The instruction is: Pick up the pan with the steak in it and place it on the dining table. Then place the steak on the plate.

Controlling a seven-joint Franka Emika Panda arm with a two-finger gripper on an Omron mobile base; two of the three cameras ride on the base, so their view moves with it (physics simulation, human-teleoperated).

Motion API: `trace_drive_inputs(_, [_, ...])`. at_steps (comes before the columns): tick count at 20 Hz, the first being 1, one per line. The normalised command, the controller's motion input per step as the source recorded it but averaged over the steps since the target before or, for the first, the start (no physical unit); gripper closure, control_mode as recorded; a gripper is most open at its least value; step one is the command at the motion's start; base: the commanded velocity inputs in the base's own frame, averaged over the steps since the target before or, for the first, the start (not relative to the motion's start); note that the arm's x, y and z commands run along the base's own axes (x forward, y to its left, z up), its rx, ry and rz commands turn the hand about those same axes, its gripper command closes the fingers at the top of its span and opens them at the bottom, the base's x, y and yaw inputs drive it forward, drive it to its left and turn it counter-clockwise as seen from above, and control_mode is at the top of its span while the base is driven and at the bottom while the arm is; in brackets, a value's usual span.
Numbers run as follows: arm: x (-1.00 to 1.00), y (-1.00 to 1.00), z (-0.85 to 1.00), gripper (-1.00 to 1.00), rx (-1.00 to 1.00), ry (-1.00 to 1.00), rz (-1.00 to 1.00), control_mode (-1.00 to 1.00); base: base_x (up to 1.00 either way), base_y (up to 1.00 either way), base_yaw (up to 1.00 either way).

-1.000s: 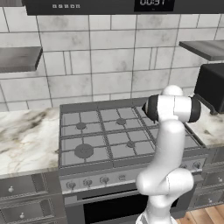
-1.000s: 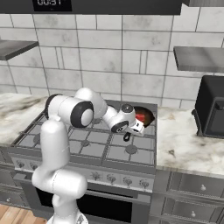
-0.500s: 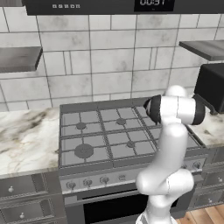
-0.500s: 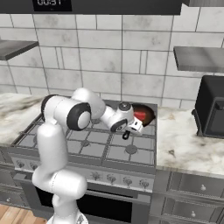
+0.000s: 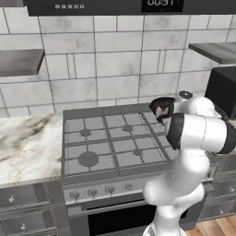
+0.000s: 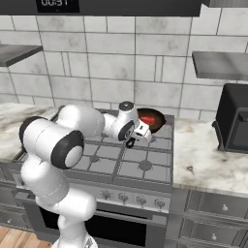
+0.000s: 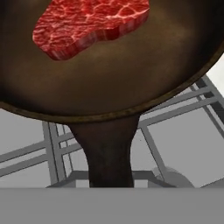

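Note:
The black pan with its brown inside hangs just above the stove's back right burner. The red steak lies in its far half. The pan's straight handle runs down to the bottom edge of the hand view, where my fingertips are hidden. In the right base view my gripper is shut on that handle, with the pan and the steak just beyond it. From the left base view the pan peeks out behind my arm. The dining table and the blue plate are out of view.
The grey gas stove with its grates lies under the pan. A black boxy appliance stands on the marble counter to the right. More marble counter lies left of the stove. Wall shelves and a hood hang above.
The gripper has lifted the pan a little off the back right burner and drawn it slightly toward the middle of the stove.

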Motion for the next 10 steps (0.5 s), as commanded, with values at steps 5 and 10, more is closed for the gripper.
trace_drive_inputs(5, [-0.72,0.32,0.72,1.0,-0.08,0.14,0.12,-1.0,0.0,0.0,0.0])
trace_drive_inputs(10, [-0.85,0.36,0.46,1.0,-0.08,0.06,0.15,-1.0,0.0,0.0,0.0])
